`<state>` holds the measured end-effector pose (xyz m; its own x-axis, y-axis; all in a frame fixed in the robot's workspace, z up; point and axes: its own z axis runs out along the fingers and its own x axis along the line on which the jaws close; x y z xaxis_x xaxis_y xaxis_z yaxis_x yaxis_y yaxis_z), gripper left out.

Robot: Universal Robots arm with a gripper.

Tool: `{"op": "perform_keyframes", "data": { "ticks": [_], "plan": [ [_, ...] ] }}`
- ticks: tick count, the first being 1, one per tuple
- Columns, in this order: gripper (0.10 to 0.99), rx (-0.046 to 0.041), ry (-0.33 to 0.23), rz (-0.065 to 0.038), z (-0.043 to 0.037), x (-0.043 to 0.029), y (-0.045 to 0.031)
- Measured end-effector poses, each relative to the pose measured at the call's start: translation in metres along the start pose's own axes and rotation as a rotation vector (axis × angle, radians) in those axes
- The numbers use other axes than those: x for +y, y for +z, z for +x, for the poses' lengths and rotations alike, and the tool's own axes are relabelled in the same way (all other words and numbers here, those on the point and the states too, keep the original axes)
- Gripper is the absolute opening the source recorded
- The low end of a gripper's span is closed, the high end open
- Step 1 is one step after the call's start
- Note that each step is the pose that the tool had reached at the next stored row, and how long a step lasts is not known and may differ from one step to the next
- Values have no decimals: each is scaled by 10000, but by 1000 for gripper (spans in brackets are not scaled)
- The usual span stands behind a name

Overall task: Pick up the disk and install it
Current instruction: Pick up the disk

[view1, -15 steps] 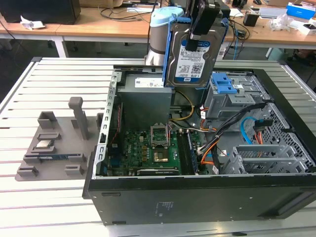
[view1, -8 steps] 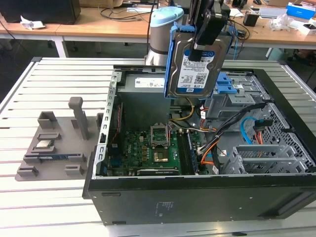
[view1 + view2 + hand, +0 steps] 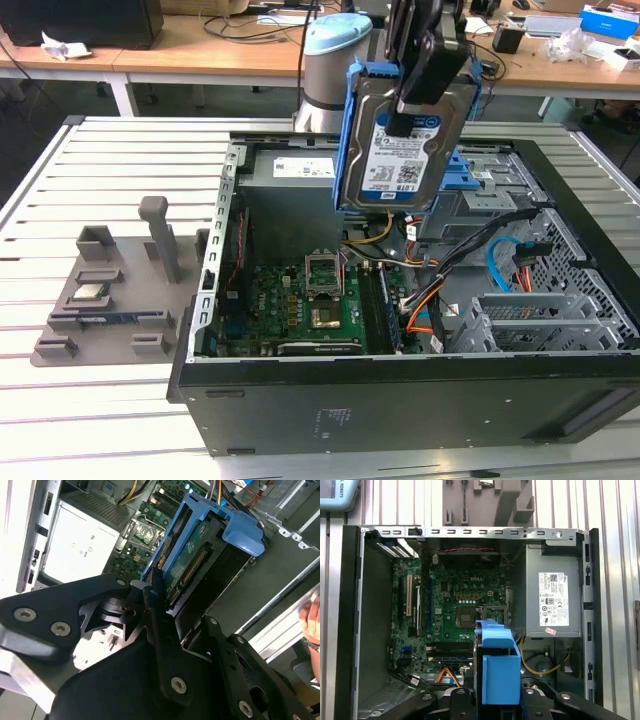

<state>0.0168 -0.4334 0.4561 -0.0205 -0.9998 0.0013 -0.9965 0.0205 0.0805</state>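
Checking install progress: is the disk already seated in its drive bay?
No, the gripper holds the disk upright above the open computer case.

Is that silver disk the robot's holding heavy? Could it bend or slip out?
Probably stiff: the disk has a metal body and hangs upright without sagging. Likely heavy for its size, being metal. It might slip, since the gripper pinches only its upper part.
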Motion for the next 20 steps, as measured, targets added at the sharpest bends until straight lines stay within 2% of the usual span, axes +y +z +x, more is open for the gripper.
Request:
{"op": "perform_keyframes", "data": {
  "ticks": [6, 12, 14, 20],
  "plan": [
    [361, 9, 1, 0, 170, -4, 12],
    [361, 15, 1, 0, 289, -8, 20],
    [361, 19, 1, 1, 362, -10, 25],
    [361, 27, 2, 0, 509, -13, 34]
  ]
}}
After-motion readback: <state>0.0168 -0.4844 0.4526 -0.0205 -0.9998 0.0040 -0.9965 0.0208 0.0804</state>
